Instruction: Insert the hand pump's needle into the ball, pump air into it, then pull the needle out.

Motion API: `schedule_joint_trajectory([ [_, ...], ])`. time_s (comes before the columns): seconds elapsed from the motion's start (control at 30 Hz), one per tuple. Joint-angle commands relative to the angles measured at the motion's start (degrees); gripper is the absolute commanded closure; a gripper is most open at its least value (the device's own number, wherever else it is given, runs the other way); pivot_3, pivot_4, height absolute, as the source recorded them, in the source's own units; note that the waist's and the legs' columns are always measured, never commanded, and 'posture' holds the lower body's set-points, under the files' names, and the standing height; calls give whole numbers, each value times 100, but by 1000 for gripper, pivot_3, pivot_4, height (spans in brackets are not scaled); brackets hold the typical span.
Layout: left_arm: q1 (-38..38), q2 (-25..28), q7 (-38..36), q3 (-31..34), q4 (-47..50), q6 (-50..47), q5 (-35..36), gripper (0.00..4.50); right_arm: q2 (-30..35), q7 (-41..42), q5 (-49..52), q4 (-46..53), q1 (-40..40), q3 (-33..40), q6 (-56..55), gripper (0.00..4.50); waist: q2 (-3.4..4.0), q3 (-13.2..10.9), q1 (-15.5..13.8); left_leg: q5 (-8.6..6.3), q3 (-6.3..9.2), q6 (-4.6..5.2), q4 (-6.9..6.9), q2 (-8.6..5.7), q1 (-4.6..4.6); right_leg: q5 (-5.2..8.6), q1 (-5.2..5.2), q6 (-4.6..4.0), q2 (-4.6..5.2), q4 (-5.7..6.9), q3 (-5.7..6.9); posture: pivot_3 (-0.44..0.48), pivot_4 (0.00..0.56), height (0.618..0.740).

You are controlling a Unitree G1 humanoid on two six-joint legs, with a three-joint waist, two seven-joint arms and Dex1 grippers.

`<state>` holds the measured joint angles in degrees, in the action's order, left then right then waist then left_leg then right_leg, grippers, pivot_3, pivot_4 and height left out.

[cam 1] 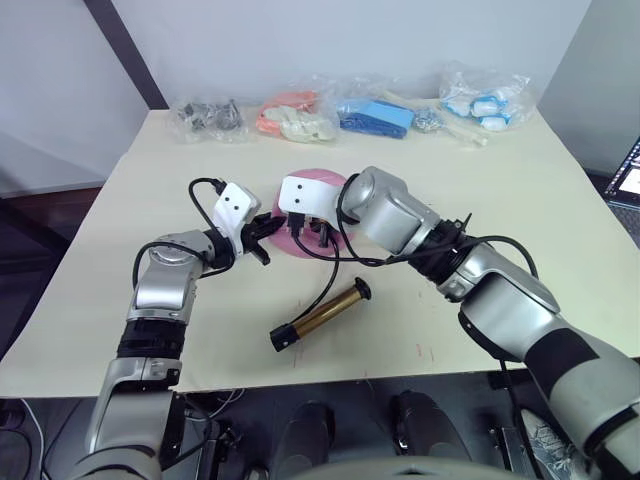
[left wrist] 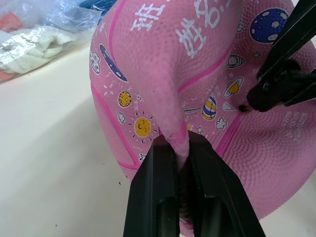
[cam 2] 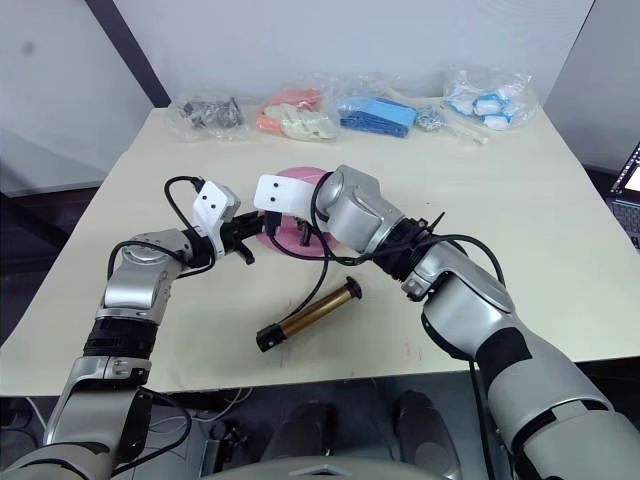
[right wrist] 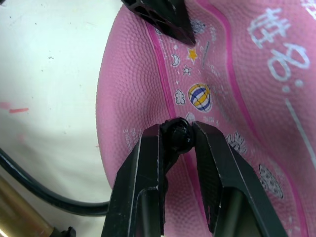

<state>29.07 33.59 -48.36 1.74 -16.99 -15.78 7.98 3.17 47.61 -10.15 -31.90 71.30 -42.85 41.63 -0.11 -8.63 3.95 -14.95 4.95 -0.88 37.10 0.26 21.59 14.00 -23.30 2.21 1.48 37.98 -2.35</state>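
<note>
Pink rubber of the limp ball is pinched in a fold by the left pincer; the right pincer, clamped on the hose end, holds the needle at the valve. Pumping and withdrawal remain; the hand pump lies in front of the ball

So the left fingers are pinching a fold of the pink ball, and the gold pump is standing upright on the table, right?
Not quite. The left gripper does pinch a fold of the deflated pink ball, but the hand pump is lying on its side on the table, not upright. The left eye view shows it flat, in front of the ball, its thin black hose running up toward the right gripper.
</note>
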Motion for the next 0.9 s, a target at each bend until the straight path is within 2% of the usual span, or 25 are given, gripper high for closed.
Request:
schedule_joint_trajectory([
  [0.03, -203, -52, -318, -444, -36, -232, -78, 4500, -91, 99, -257, -610, -204, -146, -90, 4121, 0, 11, 1, 0, 0, 0, 0, 0, -1, 0, 0, 0, 0, 0, 0, 0, 150, 740],
  [0.27, -204, -55, -336, -443, -15, -352, -52, 4500, -253, 131, -528, -1369, -195, 74, -464, 4121, 1, 45, 6, -1, 0, 0, -4, 0, -17, 1, 12, 0, -2, -1, -2, 0, 150, 740],
  [0.4, -186, -44, -339, -417, -27, -422, -34, 4500, -256, 126, -656, -1713, -247, 160, -653, 4122, -4, 50, 8, -2, -8, -1, -35, 0, -94, 20, 72, 15, 0, -11, -11, 0, 150, 740],
  [0.9, -55, -7, -381, -385, -203, -741, 8, 4500, -368, 137, -944, -2237, -322, 326, -886, 4122, -4, 66, 0, -2, 0, -1, -38, -1, -95, 21, 72, 15, 0, -10, -11, 0, 150, 740],
])
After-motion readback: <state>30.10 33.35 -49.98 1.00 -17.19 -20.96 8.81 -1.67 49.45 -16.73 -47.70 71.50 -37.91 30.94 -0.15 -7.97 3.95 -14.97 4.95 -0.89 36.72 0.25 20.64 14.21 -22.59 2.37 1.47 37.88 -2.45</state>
